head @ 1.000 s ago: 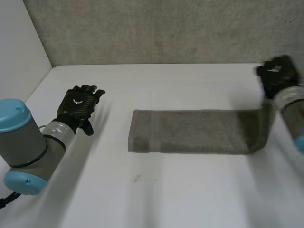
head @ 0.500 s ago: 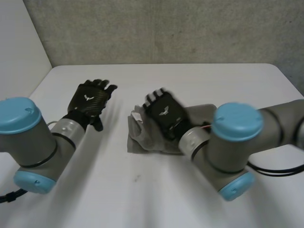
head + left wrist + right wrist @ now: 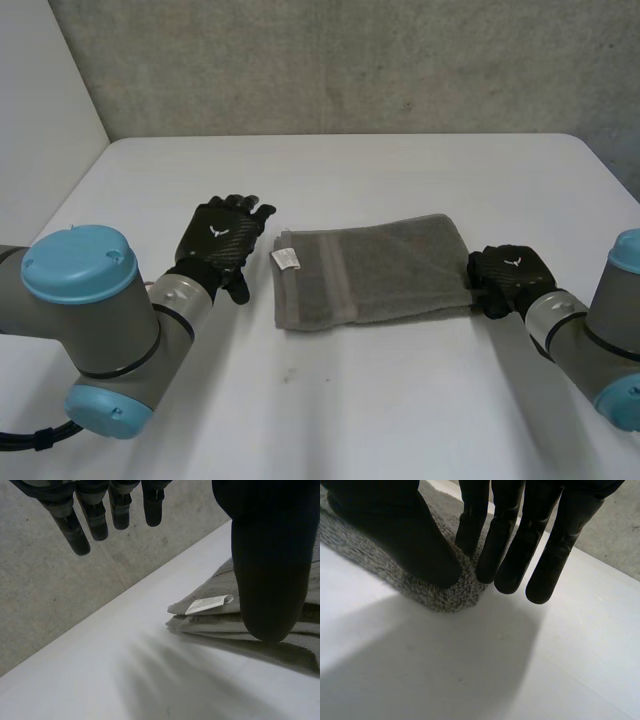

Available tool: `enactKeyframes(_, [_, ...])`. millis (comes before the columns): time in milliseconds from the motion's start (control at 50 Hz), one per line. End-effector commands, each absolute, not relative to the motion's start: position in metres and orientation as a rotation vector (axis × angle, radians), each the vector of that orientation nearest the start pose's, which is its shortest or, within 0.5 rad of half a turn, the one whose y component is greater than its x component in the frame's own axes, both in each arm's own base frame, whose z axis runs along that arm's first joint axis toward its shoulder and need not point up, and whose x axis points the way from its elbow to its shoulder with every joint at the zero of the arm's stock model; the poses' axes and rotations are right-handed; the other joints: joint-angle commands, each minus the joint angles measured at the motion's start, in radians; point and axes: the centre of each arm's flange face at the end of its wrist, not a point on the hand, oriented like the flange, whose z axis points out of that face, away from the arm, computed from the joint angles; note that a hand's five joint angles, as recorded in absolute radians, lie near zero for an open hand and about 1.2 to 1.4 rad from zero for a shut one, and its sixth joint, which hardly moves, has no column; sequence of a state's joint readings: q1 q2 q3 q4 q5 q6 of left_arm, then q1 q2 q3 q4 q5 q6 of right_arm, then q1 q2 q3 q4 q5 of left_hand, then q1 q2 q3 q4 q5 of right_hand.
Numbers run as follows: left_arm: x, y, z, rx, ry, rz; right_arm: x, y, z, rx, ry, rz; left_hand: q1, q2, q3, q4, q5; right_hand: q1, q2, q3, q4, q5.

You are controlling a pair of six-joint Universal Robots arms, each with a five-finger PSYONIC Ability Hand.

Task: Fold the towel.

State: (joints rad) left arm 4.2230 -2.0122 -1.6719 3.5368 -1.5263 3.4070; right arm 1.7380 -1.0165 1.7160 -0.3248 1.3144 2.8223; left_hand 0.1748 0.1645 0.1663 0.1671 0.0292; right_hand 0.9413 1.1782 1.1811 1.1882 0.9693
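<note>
The grey towel (image 3: 370,268) lies folded in half in the middle of the white table (image 3: 330,420), a white label (image 3: 285,259) showing at its left end. My left hand (image 3: 225,240) hovers open just left of that end; in the left wrist view its fingers (image 3: 70,525) are straight and the towel (image 3: 210,617) with its label (image 3: 207,604) lies beyond the thumb. At the towel's right, folded end is my right hand (image 3: 505,275). Its fingers (image 3: 545,555) are bent and nearly closed, with the towel's folded corner (image 3: 445,592) between thumb and fingers.
A grey concrete wall (image 3: 350,60) runs along the table's far edge, and a white wall (image 3: 40,110) closes the left side. Bare table surface lies in front of the towel and to both sides.
The right hand carried the towel's right end over to the left end, laid it down, and drew back to the new fold. The left hand moved nearer the towel.
</note>
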Motion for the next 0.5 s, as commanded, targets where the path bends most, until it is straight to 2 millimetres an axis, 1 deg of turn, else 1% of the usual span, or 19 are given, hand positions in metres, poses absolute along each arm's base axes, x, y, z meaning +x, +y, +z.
enactKeyframes(20, [-0.291, -0.259, 0.164, 0.975, 2.327, -2.160, 0.209, -0.322, 0.123, -1.003, 2.352, -1.876, 0.000, 0.010, 0.008, 0.007, -0.029, 0.455, 0.218, 0.215, 0.208, 0.252])
enactKeyframes(40, [-0.291, -0.259, 0.165, 0.974, 2.326, -2.162, 0.215, -0.321, 0.134, -1.062, 2.322, -1.941, 0.000, 0.010, 0.008, 0.007, -0.029, 0.455, 0.218, 0.215, 0.208, 0.252])
enactKeyframes(60, [-0.291, -0.259, 0.165, 0.974, 2.326, -2.162, 0.215, -0.321, 0.135, -1.063, 2.322, -1.942, 0.000, 0.010, 0.008, 0.007, -0.029, 0.455, 0.218, 0.215, 0.208, 0.252])
enactKeyframes(80, [-0.291, -0.259, 0.167, 0.972, 2.320, -2.170, 0.230, -0.313, 0.147, -1.134, 2.251, -1.994, 0.000, 0.010, 0.008, 0.007, -0.029, 0.455, 0.218, 0.215, 0.208, 0.252])
enactKeyframes(100, [-0.291, -0.259, 0.169, 0.970, 2.316, -2.176, 0.255, -0.301, 0.159, -1.222, 2.136, -2.034, 0.000, 0.010, 0.008, 0.007, -0.029, 0.455, 0.218, 0.215, 0.208, 0.252])
enactKeyframes(120, [-0.291, -0.259, 0.169, 0.970, 2.316, -2.176, 0.255, -0.301, 0.159, -1.223, 2.135, -2.035, 0.000, 0.010, 0.008, 0.007, -0.029, 0.455, 0.218, 0.215, 0.208, 0.252])
enactKeyframes(160, [-0.290, -0.260, 0.171, 0.962, 2.309, -2.182, 0.302, -0.273, 0.172, -1.336, 1.926, -2.049, 0.000, 0.010, 0.008, 0.007, -0.029, 0.455, 0.218, 0.215, 0.208, 0.252])
enactKeyframes(180, [-0.290, -0.260, 0.171, 0.962, 2.309, -2.182, 0.302, -0.273, 0.172, -1.336, 1.925, -2.049, 0.000, 0.010, 0.008, 0.007, -0.029, 0.455, 0.218, 0.215, 0.208, 0.252])
enactKeyframes(200, [-0.290, -0.260, 0.173, 0.957, 2.306, -2.188, 0.322, -0.257, 0.174, -1.381, 1.841, -2.039, 0.000, 0.010, 0.008, 0.007, -0.029, 0.455, 0.218, 0.215, 0.208, 0.252])
enactKeyframes(220, [-0.290, -0.260, 0.173, 0.957, 2.306, -2.188, 0.322, -0.257, 0.174, -1.381, 1.841, -2.038, 0.000, 0.010, 0.008, 0.007, -0.029, 0.455, 0.218, 0.215, 0.208, 0.252])
enactKeyframes(260, [-0.286, -0.263, 0.177, 0.936, 2.295, -2.197, 0.352, -0.230, 0.166, -1.480, 1.727, -1.991, 0.000, 0.010, 0.008, 0.007, -0.029, 0.455, 0.218, 0.215, 0.208, 0.252])
enactKeyframes(280, [-0.286, -0.263, 0.177, 0.936, 2.295, -2.197, 0.352, -0.230, 0.166, -1.481, 1.726, -1.991, 0.000, 0.010, 0.008, 0.007, -0.029, 0.455, 0.218, 0.215, 0.208, 0.252])
enactKeyframes(320, [-0.285, -0.265, 0.178, 0.924, 2.293, -2.199, 0.373, -0.201, 0.148, -1.638, 1.617, -1.928, 0.000, 0.010, 0.008, 0.007, -0.029, 0.455, 0.218, 0.215, 0.208, 0.252])
enactKeyframes(360, [-0.284, -0.265, 0.178, 0.922, 2.292, -2.198, 0.379, -0.189, 0.137, -1.724, 1.559, -1.894, 0.000, 0.010, 0.008, 0.007, -0.029, 0.455, 0.218, 0.215, 0.208, 0.252])
enactKeyframes(380, [-0.284, -0.265, 0.178, 0.922, 2.292, -2.198, 0.379, -0.189, 0.137, -1.725, 1.559, -1.894, 0.000, 0.010, 0.008, 0.007, -0.029, 0.455, 0.218, 0.215, 0.208, 0.252])
enactKeyframes(420, [-0.284, -0.264, 0.178, 0.922, 2.294, -2.196, 0.385, -0.173, 0.119, -1.843, 1.467, -1.834, 0.000, 0.010, 0.008, 0.007, -0.029, 0.455, 0.218, 0.215, 0.208, 0.252])
enactKeyframes(460, [-0.285, -0.264, 0.178, 0.924, 2.292, -2.199, 0.386, -0.173, 0.118, -1.857, 1.461, -1.838, 0.000, 0.010, 0.008, 0.007, -0.029, 0.455, 0.218, 0.215, 0.208, 0.252])
enactKeyframes(480, [-0.285, -0.264, 0.178, 0.922, 2.292, -2.198, 0.387, -0.175, 0.121, -1.845, 1.462, -1.854, 0.000, 0.010, 0.008, 0.007, -0.029, 0.302, 0.065, 0.062, 0.055, 0.099])
enactKeyframes(500, [-0.285, -0.264, 0.178, 0.922, 2.292, -2.198, 0.387, -0.175, 0.121, -1.845, 1.462, -1.854, 0.000, 0.010, 0.008, 0.007, -0.029, 0.300, 0.063, 0.061, 0.054, 0.098])
